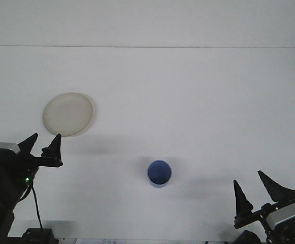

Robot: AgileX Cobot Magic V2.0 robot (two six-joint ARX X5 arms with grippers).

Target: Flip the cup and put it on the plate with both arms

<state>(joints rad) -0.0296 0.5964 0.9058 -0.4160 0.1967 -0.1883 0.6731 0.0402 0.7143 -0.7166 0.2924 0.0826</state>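
On table: one cup [159, 173], one plate [68, 114].

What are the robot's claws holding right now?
Nothing. The left gripper and right gripper are both open and empty; the blue cup stands on the table.

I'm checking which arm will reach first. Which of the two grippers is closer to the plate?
The left gripper: its fingertips sit just below the plate, at the table's left. The right gripper is at the bottom right corner, beyond the blue cup.
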